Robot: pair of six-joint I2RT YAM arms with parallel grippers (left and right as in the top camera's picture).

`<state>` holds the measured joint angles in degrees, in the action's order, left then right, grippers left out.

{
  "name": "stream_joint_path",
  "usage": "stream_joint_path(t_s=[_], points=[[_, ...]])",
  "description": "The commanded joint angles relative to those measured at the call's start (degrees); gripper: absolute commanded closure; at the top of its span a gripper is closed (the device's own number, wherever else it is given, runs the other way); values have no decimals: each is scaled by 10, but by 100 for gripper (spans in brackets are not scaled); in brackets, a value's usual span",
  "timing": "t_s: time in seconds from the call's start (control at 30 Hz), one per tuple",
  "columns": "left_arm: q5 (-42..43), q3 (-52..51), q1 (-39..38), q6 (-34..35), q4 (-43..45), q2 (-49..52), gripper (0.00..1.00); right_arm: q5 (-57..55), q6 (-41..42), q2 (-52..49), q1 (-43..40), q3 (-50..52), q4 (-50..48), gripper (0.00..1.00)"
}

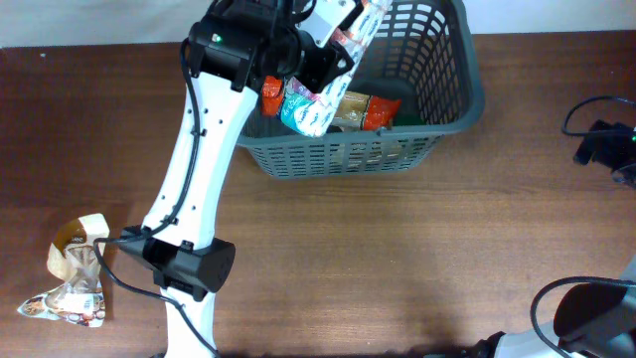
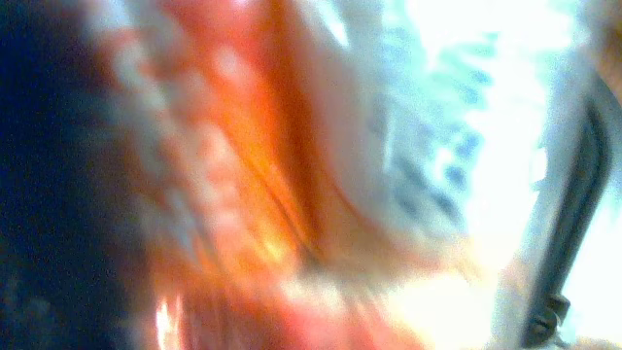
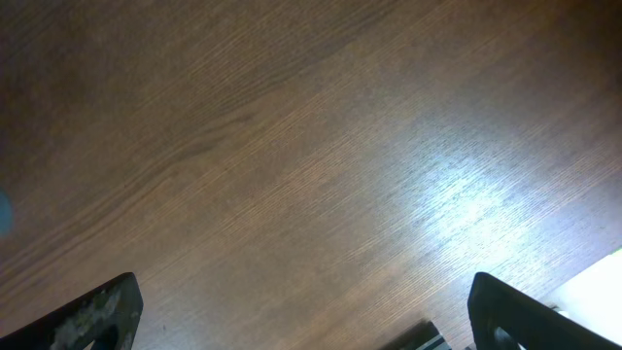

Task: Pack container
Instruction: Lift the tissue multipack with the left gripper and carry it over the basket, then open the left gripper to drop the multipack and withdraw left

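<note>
Your left gripper (image 1: 323, 63) is right up against a long white, teal and red plastic snack packet (image 1: 304, 112). Can't tell if it's gripping. That arm reaches over the big dark grey slotted plastic basket (image 1: 338, 156) at the far edge of the brown wooden table (image 1: 397, 259). Your right gripper (image 3: 306, 316) is spread wide, holding nothing.

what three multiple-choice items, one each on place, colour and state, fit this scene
1. Where does the basket stand? A) the table's far side B) its near left corner C) on the floor
2. Its colour? A) white B) dark grey C) red
3. The right pincer is A) shut on a packet B) shut, empty C) open
Answers: 1 A, it sits by the far edge in the overhead view; 2 B, its slotted walls are dark grey; 3 C, its fingers stand wide apart above bare wood.
</note>
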<state>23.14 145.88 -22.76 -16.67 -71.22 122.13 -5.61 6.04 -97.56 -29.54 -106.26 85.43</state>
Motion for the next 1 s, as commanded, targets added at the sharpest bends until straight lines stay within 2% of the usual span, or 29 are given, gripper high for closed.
stream_joint_path(t_s=[0.0, 0.03, 0.1, 0.13, 0.43, 0.6, 0.8, 0.97], points=[[-4, -28, -2, -14, -16, -3, 38, -9, 7, 7, -1, 2, 0, 1], [-4, -28, -2, -14, -14, -3, 26, -9, 7, 7, -1, 2, 0, 1], [-4, -28, -2, -14, -9, -3, 13, -9, 7, 7, -1, 2, 0, 1], [-4, -28, -2, -14, -7, -3, 0, -9, 7, 7, -1, 2, 0, 1], [-4, -15, -1, -12, -3, -6, 0, -9, 7, 7, -1, 2, 0, 1], [-4, 31, 4, 6, -7, -25, 0, -9, 7, 7, -1, 2, 0, 1], [-7, 94, 34, 25, -46, -96, 0, -9, 7, 7, -1, 2, 0, 1], [-63, 100, 89, 71, -86, -174, 0, -9, 7, 7, -1, 2, 0, 1]])
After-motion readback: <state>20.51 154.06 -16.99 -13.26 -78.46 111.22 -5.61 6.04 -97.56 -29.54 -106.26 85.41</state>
